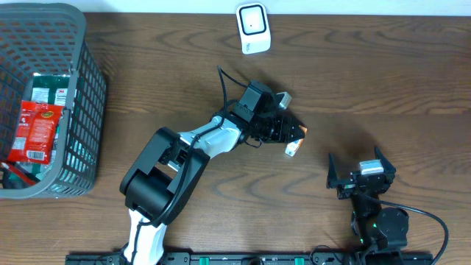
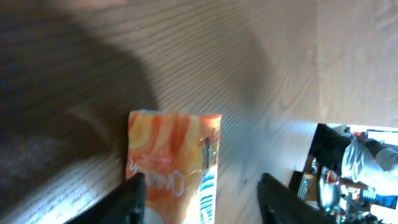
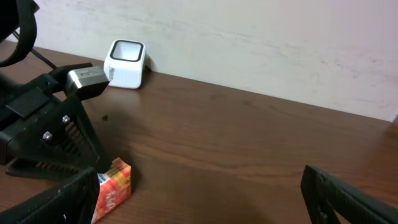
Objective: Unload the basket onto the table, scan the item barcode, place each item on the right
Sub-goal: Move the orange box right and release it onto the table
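Note:
The item is a small orange packet point(image 1: 293, 148) with white lettering, lying on the wooden table right of centre. My left gripper point(image 1: 296, 135) stands over it, open. In the left wrist view the packet point(image 2: 169, 152) lies between the fingers of that gripper point(image 2: 202, 200), close against the left finger, with a clear gap to the right finger. The white barcode scanner point(image 1: 252, 28) stands at the table's far edge. My right gripper point(image 1: 360, 175) is open and empty near the front right. Its wrist view shows the packet point(image 3: 113, 185) and the scanner point(image 3: 126, 63).
A grey plastic basket point(image 1: 77, 110) stands at the left edge, holding a red packet point(image 1: 35, 131) and a green one point(image 1: 53, 90). A black cable runs from the left arm point(image 1: 199, 143). A pale wall point(image 3: 261, 43) rises behind the table.

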Robot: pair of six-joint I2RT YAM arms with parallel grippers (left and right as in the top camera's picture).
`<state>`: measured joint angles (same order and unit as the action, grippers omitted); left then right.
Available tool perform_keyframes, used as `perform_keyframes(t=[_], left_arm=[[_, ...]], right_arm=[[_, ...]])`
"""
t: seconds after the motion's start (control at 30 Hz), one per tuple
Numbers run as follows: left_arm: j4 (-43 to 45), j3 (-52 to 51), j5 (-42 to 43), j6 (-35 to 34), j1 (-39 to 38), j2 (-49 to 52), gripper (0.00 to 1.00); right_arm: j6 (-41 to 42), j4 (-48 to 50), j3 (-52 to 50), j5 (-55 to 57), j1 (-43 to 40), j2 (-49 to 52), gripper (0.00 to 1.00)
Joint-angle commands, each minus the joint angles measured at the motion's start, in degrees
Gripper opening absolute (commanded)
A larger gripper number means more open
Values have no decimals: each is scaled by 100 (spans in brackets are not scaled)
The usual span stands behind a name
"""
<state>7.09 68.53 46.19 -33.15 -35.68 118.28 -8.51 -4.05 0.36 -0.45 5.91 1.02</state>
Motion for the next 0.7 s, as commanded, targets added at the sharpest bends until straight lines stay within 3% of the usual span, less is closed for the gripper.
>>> perform_keyframes(t=[0.0, 0.2, 0.43, 0.63, 0.67], left_arm=[[-273, -15, -267, 293, 26, -201, 62], [-1145, 11, -1189, 863, 26, -695, 65], [-2774, 63, -2852, 1519, 28, -1561, 66], [-4065, 651, -3060, 1650, 269, -1801, 66], [-4734, 1128, -3064, 1864, 391, -1801, 66]], right_arm=[[-76, -24, -4, -26, 17, -26, 99], [-76, -24, -4, -26, 17, -26, 99], [-76, -24, -4, -26, 20, -26, 99], [-76, -24, -4, -26, 20, -26, 99], [-76, -24, -4, -26, 17, -26, 99]])
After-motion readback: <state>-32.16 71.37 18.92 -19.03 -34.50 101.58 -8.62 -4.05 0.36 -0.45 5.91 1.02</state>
